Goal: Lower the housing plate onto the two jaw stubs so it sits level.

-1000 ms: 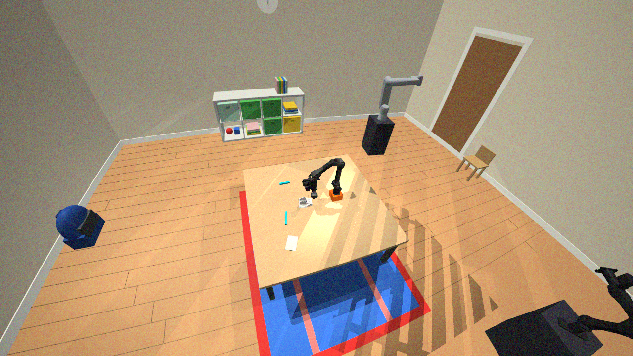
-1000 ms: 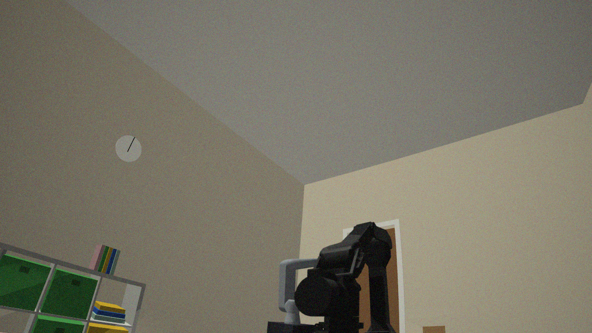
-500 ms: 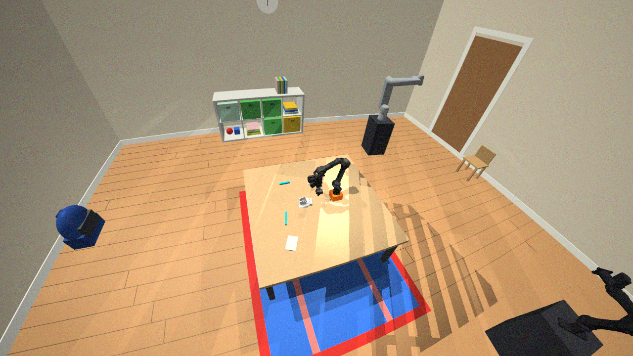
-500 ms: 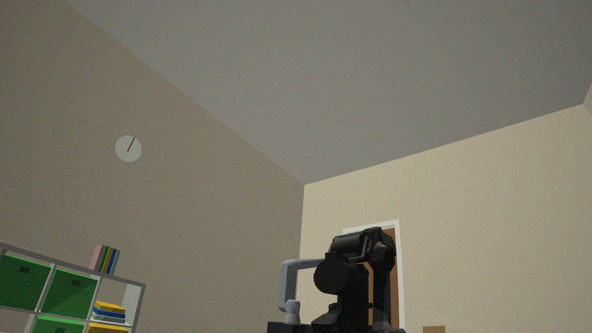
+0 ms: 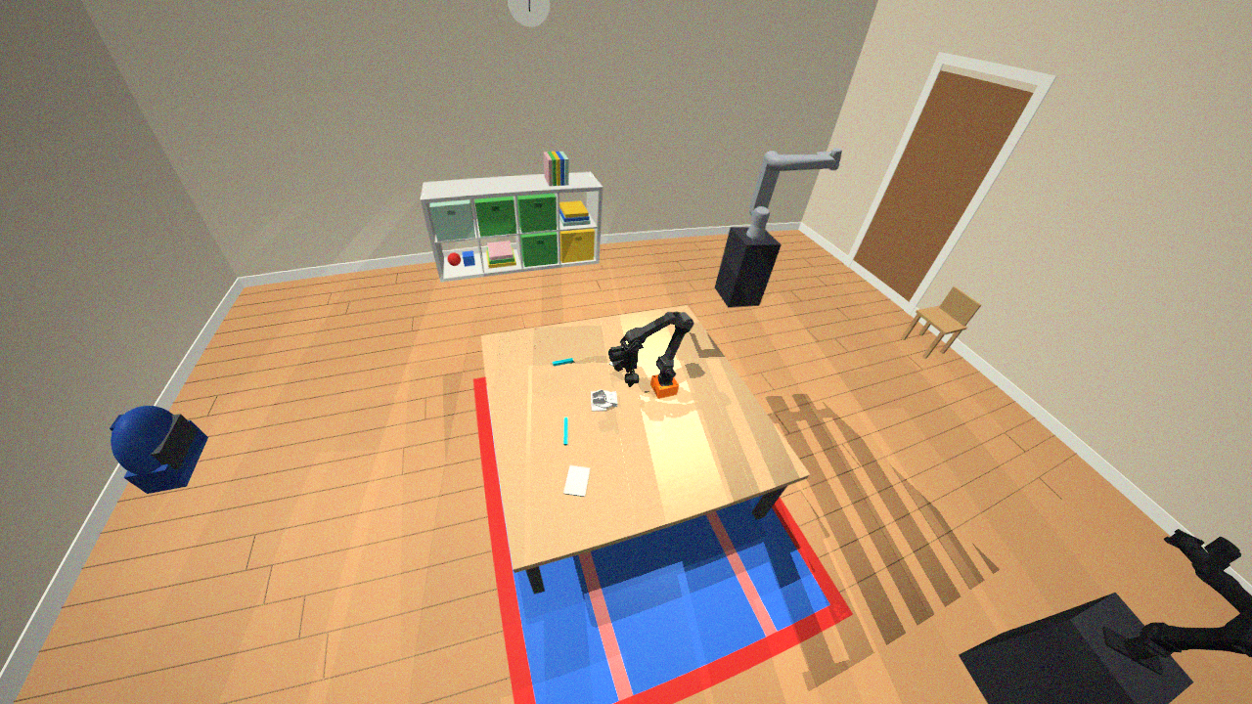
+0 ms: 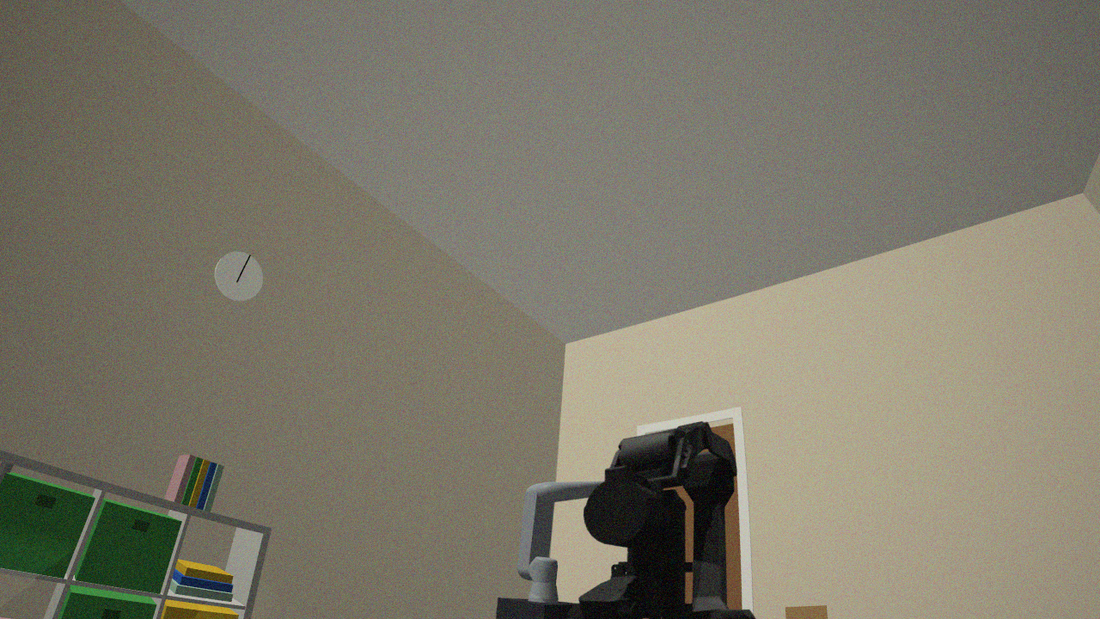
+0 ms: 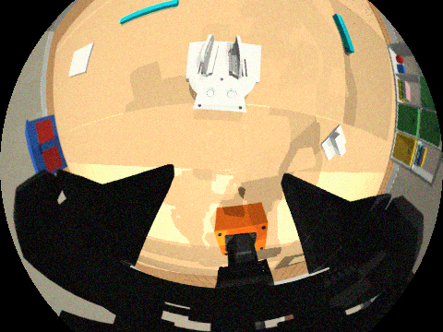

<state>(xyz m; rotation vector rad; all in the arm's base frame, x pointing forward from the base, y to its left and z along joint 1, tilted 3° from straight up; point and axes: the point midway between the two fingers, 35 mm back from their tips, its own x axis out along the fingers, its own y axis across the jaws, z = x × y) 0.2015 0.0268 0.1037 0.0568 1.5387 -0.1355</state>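
The white assembly (image 5: 603, 400) lies on the table, and its parts blend in colour. In the wrist view its base plate (image 7: 253, 52) carries two upright jaws (image 7: 209, 59) (image 7: 235, 59), standing apart and roughly side by side. The housing plate (image 7: 221, 93) lies across their near end, with two ring marks on top. It looks flat from above; its exact height and how fully it sits on the stubs cannot be told. My gripper (image 7: 229, 175) (image 5: 631, 378) is open and empty, above the table between the assembly and the orange arm base, clear of the housing plate.
The orange arm base (image 5: 665, 388) (image 7: 241, 216) stands behind my gripper. Two teal strips (image 5: 565, 430) (image 5: 562, 361) (image 7: 149, 11) (image 7: 343, 33) and a white sheet (image 5: 575, 480) (image 7: 81, 60) lie around the assembly. A small white bracket (image 7: 334, 143) lies to the right in the wrist view.
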